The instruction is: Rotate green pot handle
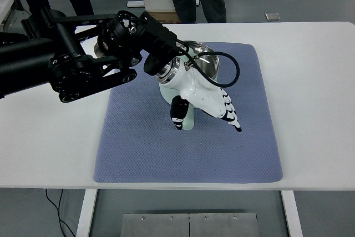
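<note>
Right now our left hand [202, 101] sits over the green pot [191, 81] mid-mat [144, 148], thumb near the handle [187, 121], fingers extended together; the handle points at us, so turning looks barely begun

pale green round pot with shiny steel interior [206, 68] stands upright on the mat's far middle, largely hidden; its stubby pale green handle [188, 121] points toward the near edge.
</note>
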`<act>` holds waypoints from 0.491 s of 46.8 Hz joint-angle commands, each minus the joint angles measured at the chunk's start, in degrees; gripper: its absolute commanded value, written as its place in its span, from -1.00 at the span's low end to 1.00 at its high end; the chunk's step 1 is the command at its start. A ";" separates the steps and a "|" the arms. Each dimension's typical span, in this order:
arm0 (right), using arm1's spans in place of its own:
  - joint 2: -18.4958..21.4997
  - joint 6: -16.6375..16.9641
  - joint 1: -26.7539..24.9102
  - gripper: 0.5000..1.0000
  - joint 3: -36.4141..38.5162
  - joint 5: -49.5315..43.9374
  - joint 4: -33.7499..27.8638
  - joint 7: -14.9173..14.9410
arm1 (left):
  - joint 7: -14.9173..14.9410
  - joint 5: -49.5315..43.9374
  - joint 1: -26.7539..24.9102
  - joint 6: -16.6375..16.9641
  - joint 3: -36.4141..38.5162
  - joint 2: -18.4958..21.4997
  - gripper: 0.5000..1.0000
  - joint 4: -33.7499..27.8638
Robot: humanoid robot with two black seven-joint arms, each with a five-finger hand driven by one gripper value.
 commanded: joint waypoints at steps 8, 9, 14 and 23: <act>0.00 0.00 0.00 1.00 0.00 0.00 -0.14 0.00 | 0.01 0.29 -1.17 -0.09 3.07 0.12 1.00 0.08; 0.00 0.00 0.00 1.00 0.00 0.00 -0.14 0.00 | 0.01 0.29 -1.26 -0.09 3.51 0.20 1.00 0.09; 0.00 0.00 0.00 1.00 0.00 0.00 0.03 0.00 | 0.01 0.90 -1.43 -0.09 5.18 0.38 1.00 0.00; 0.00 0.00 0.00 1.00 0.00 0.00 -0.14 0.00 | 0.01 1.08 -1.00 -0.01 7.29 0.38 1.00 0.26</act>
